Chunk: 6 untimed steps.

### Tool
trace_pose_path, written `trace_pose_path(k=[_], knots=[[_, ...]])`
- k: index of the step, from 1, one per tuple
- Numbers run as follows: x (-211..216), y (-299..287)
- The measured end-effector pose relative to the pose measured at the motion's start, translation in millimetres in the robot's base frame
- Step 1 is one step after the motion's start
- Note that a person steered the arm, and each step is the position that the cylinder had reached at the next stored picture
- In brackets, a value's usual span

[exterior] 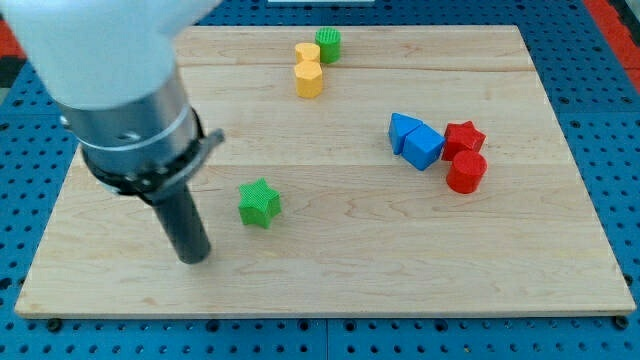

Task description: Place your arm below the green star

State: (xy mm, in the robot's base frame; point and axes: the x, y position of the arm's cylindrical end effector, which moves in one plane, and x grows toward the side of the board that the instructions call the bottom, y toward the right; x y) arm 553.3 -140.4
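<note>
Light wooden desk (330, 270) carries all blocks. Tool: plain dark rod, no jaws, holding nothing; my tip (194, 260) rests on desk, just left of and slightly lower than green star block (259, 203), apart from it. From star: blue blocks (415, 141), red star (463, 137), red cylinder (466, 172) well right; yellow blocks (308, 69), green cylinder (327, 45) toward view's top.

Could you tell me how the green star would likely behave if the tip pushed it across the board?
The green star looks rigid and squat, so it would probably slide rather than tip. Its points may make it rotate under an off-centre push. My tip sits to its lower left, apart.
</note>
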Motion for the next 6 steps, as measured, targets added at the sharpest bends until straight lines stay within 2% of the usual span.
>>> trace_pose_path(k=[1,3,4,5,6], knots=[[-17,-5],[-23,-20],[-3,-39],[35,-43],[40,17]])
